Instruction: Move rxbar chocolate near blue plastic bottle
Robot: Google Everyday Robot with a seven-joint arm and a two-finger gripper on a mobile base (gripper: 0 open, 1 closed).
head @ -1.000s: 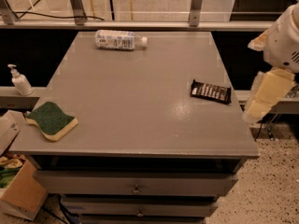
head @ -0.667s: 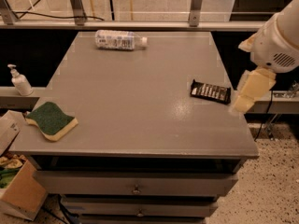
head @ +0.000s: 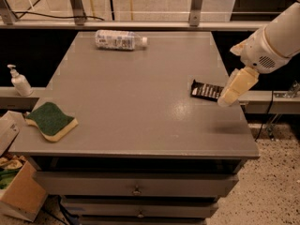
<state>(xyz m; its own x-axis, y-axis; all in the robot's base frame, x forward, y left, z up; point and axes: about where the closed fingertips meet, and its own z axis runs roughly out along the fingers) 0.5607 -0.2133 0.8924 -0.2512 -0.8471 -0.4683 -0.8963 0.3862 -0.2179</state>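
Note:
The rxbar chocolate (head: pixel 206 91), a small flat black wrapper with white lettering, lies on the right side of the grey table (head: pixel 140 102). The blue plastic bottle (head: pixel 120 40), clear with a white cap and pale label, lies on its side at the far middle-left of the table. My gripper (head: pixel 227 99) hangs from the white arm at the right, its cream-coloured fingers pointing down-left just above the bar's right end, which it partly covers.
A green-and-yellow sponge (head: pixel 51 121) lies at the table's front left corner. A white pump dispenser (head: pixel 18 80) stands on a ledge to the left. A cardboard box (head: pixel 16 191) sits on the floor at the lower left. Drawers run below the tabletop.
The arm has moved left, from beyond the table's right edge in over the table, so the gripper now sits over the right end of the rxbar chocolate. Nothing else moved.

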